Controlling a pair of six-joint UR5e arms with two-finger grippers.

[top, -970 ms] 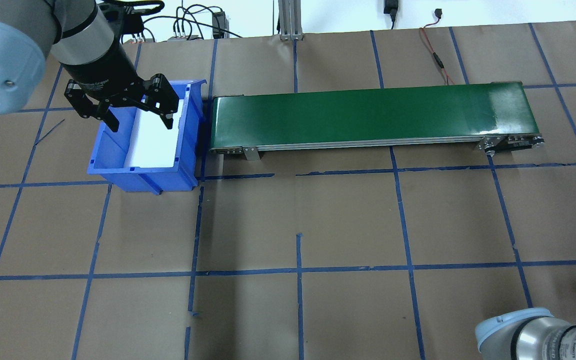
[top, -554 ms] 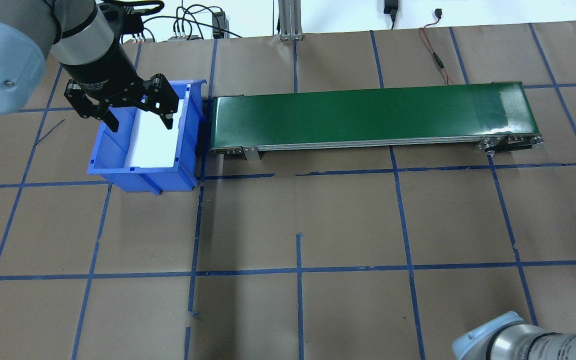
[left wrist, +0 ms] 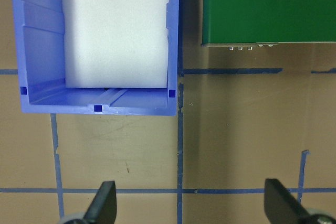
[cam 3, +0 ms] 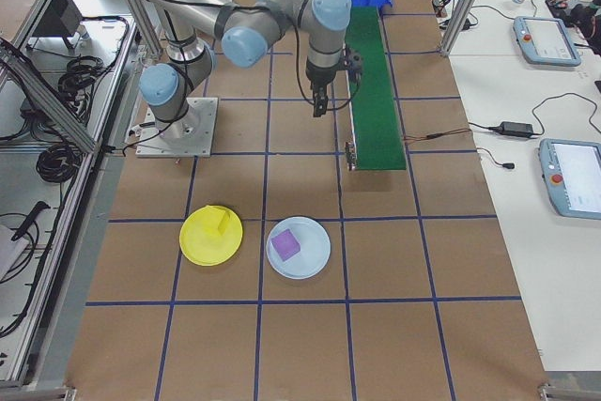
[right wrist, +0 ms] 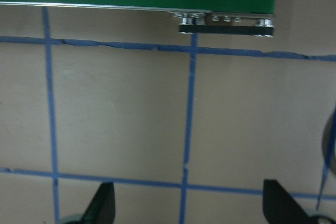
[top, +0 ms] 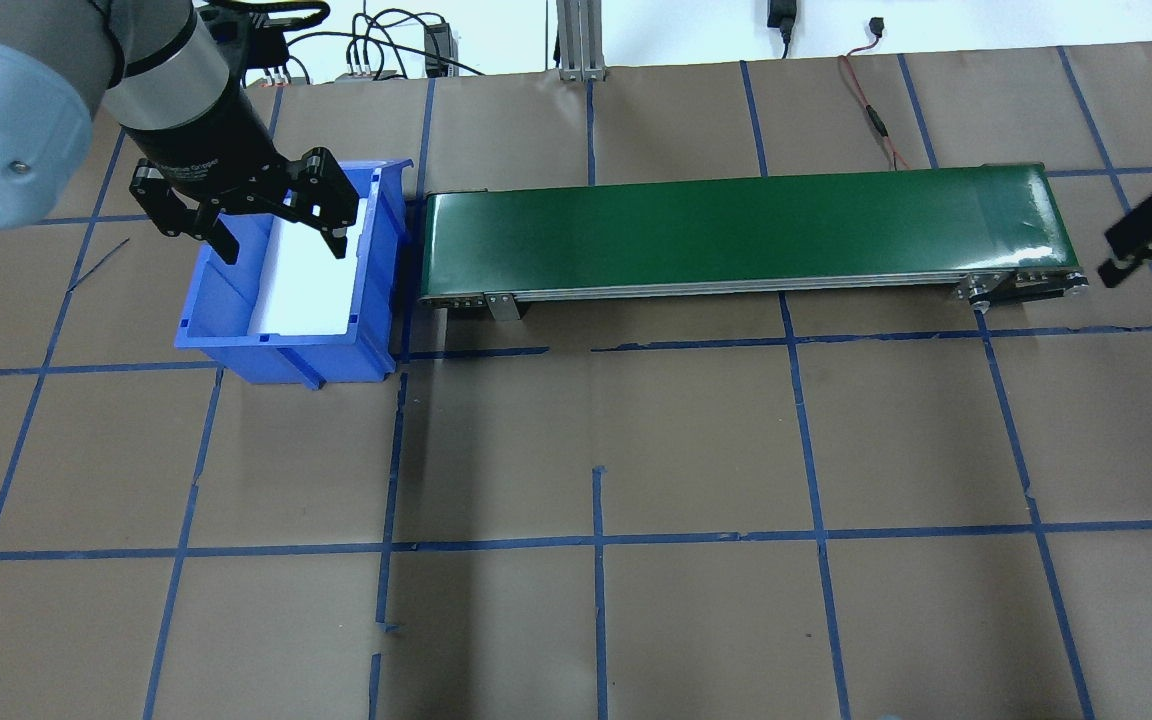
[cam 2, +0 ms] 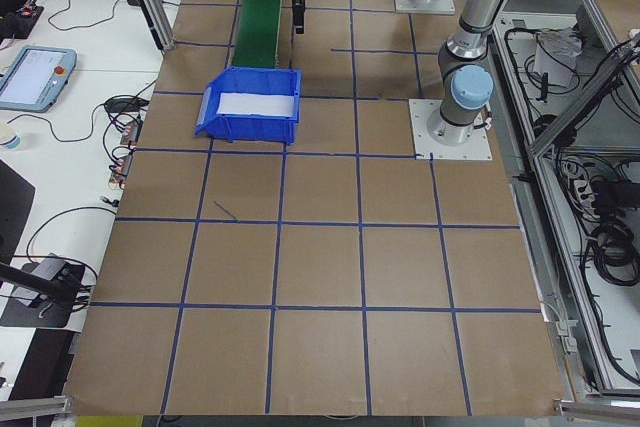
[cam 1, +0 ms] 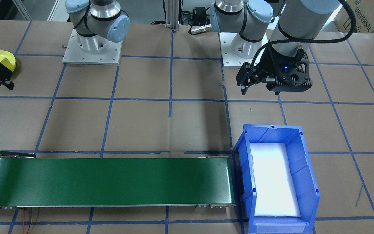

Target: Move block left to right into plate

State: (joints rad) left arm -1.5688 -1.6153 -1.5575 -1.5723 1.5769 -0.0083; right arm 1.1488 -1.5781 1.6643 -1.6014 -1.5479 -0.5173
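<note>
Block on plate, both pincers wide, empty

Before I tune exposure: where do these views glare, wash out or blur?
Overhead: glare on the green belt at its right end. Front-facing: the white pad in the blue bin is washed out, featureless. Right wrist: soft focus throughout. Left wrist: sharp.
</note>
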